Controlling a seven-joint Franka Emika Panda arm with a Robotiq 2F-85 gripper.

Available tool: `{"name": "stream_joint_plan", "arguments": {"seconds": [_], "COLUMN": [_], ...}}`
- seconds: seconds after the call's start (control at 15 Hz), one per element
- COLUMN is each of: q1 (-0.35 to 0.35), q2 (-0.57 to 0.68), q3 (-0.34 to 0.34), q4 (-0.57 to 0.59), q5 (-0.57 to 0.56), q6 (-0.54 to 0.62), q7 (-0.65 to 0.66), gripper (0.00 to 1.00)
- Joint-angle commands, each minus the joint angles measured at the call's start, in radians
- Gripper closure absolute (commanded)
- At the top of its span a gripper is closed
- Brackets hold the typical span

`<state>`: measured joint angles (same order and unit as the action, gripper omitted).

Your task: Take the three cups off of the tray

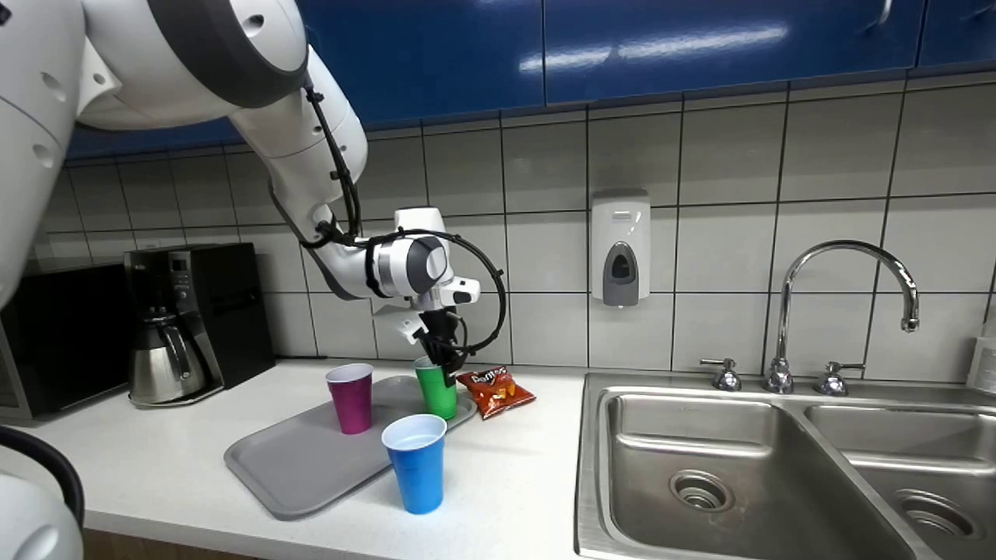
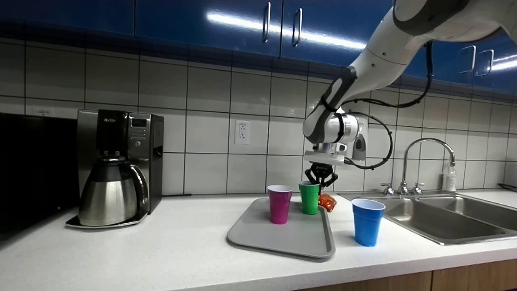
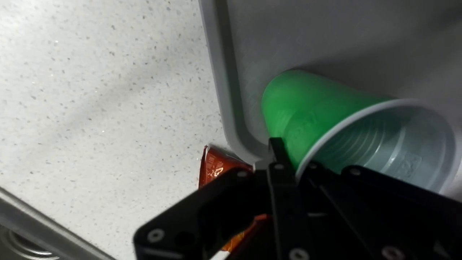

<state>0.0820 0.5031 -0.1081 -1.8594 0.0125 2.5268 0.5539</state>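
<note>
Standing upright on the counter [image 2: 173, 250], near the tray [image 1: 303, 467] but not touching it, the blue cup [image 1: 417, 470] is the one part of the job that reads as finished. Two cups remain on the tray — the purple cup [image 1: 352, 404], upright with nothing touching it, and the green cup [image 1: 436, 395], close to the corner beside the red chip bag [image 1: 496, 391]. I would put the task at about a third done, with the second cup just being taken in hand.

The gripper [image 2: 321, 187] is at the green cup's rim, its fingers together. In the wrist view one fingertip [image 3: 277, 148] lies against the outside of the green wall, while the other seems to go down inside the cup (its end is hidden), so I judge the thin wall to be pinched between them. The cup looks upright, its base down on the tray inside the raised edge; the lift has probably not begun.

In an exterior view the arm [image 2: 375, 66] reaches in from high above the counter, folds at the wrist — and brings the hand down close to vertical, fingers pointing at the tray.
</note>
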Motion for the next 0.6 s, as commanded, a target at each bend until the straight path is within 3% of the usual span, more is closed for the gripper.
{"name": "stream_joint_plan", "arguments": {"seconds": [0.0, 0.53], "q1": [0.016, 0.018], "q2": [-0.02, -0.06], "q3": [-0.008, -0.019], "q4": [0.006, -0.027], "q5": [0.011, 0.003], "q6": [-0.015, 0.0], "q7": [0.014, 0.017], "gripper": [0.99, 0.99]}}
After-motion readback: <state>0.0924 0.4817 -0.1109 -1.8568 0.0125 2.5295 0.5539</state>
